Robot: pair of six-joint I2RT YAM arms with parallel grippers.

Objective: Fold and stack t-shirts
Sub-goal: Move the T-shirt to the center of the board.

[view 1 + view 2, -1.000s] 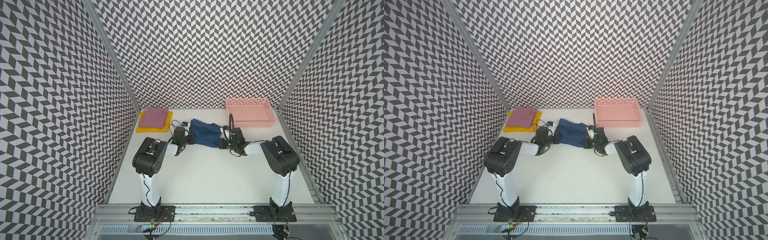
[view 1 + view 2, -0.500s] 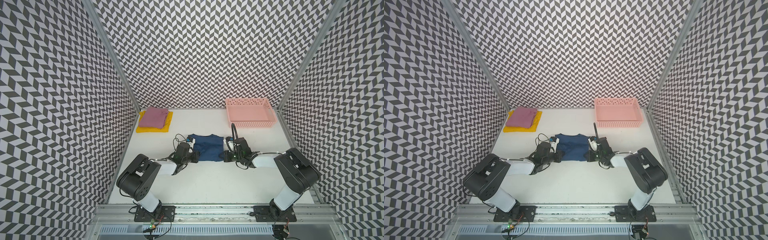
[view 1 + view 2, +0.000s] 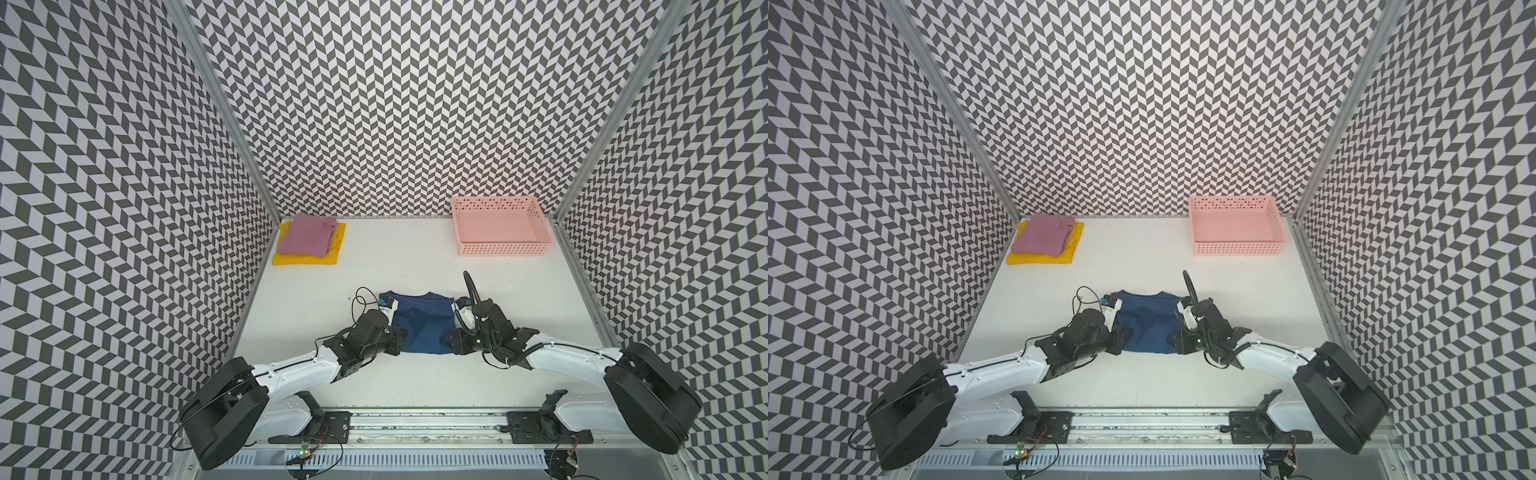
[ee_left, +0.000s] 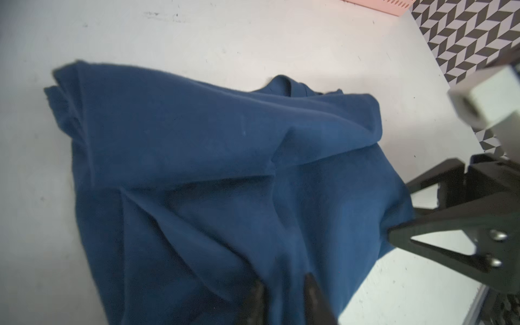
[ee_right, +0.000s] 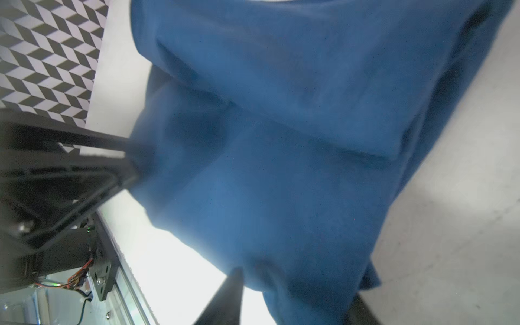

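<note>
In both top views, the navy t-shirt (image 3: 422, 328) lies folded mid-table (image 3: 374, 270), with the left gripper (image 3: 397, 347) and right gripper (image 3: 449, 343) at its near corners. The mauve-pink t-shirt (image 3: 305, 239) rests on the yellow t-shirt (image 3: 305, 259) in the far left corner.

Left wrist view: the left gripper (image 4: 284, 295) has its jaws parted, with cloth between them.

Right wrist view: the right gripper (image 5: 292, 298) has its jaws wide apart, straddling the cloth edge.
</note>
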